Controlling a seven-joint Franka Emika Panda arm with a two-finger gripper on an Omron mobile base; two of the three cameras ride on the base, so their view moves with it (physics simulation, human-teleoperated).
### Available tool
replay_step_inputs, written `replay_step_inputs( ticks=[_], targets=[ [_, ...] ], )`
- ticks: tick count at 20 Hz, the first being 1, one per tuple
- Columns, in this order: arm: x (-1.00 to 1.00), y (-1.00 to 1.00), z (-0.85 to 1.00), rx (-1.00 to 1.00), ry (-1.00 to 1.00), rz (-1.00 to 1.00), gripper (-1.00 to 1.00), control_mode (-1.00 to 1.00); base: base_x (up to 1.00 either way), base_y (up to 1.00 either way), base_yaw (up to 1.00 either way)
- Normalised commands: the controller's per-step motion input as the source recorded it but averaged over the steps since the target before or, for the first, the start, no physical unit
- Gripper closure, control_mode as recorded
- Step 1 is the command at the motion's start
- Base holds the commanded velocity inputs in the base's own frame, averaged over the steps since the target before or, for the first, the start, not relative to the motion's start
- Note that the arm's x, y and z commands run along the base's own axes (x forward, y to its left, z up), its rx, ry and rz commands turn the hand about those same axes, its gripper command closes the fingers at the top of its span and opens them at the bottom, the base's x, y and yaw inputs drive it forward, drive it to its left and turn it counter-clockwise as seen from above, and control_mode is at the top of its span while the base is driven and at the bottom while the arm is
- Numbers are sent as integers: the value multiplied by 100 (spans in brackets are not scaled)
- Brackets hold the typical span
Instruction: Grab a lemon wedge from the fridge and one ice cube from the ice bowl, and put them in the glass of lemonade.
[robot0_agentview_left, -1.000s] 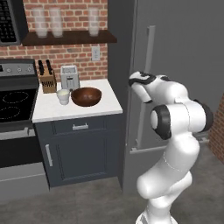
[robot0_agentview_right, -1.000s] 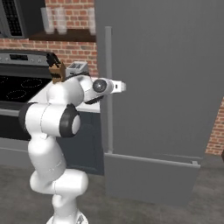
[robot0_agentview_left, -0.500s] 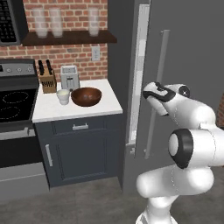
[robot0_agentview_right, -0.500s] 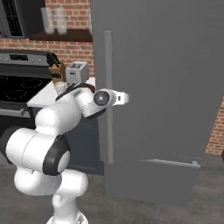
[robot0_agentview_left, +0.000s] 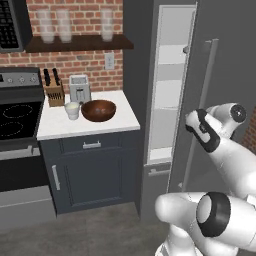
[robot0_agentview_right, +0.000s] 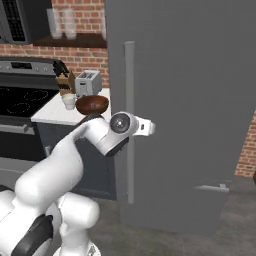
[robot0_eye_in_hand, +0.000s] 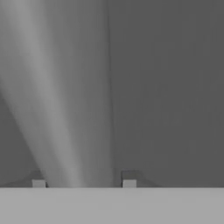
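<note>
Hand view, closest in: long grey bar handle (robot0_eye_in_hand: 57, 109) of the fridge (robot0_eye_in_hand: 175, 87) running up and away from between the two finger tips, with flat dark-grey door face right behind it and to both sides.

Left base view, just beyond the gripper (robot0_eye_in_hand: 83, 183): door swung ajar, with a tall strip of white interior (robot0_agentview_left: 170, 100) and clear shelves exposed on the gripper's left. One small roundish thing, maybe the lemon wedge, made out on the upper shelf by the door's edge. Farther left and well apart from the hand: white counter (robot0_agentview_left: 120, 125) over a dark cabinet (robot0_agentview_left: 90, 170). On the counter, the ice bowl (robot0_agentview_left: 98, 110) with the glass of lemonade (robot0_agentview_left: 72, 110) just beside it on its far-from-gripper side. Behind those, a toaster (robot0_agentview_left: 79, 90) and a knife block (robot0_agentview_left: 54, 90). Past the counter, a black stove (robot0_agentview_left: 15, 115). Highest and farthest, tall clear glasses (robot0_agentview_left: 55, 25) on a wooden wall shelf (robot0_agentview_left: 75, 44) against brick.

Between the hand and the shelves: the ajar door and its handle.

Gripper narrowly parted, straddling the handle. Thin gap visible at one finger tip (robot0_eye_in_hand: 129, 183); contact at the other impossible to tell. Nothing carried.

Right base view: closed-looking outer door face hiding the interior, hand pressed up at mid-height of the handle, bowl and cup peeking past the arm. Open gap and shelves given by the left base view; finger spacing given by the hand view.
</note>
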Motion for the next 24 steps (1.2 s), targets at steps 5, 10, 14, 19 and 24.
replay_step_inputs(
  ticks=[5, 10, 14, 19, 24],
  targets=[
    [-100, -67, 1, 6, 14, -3, 100, -100, 0, 0, 0],
    [-100, -79, 0, 6, 10, -3, 100, -100, 0, 0, 0],
    [-100, -79, 1, 5, 5, 0, 100, -100, 0, 0, 0],
    [-100, -47, 20, 1, 1, 0, 100, -100, 0, 0, 0],
    [-95, -1, 51, -1, -1, 0, -100, -100, 0, 0, 0]
  ],
)
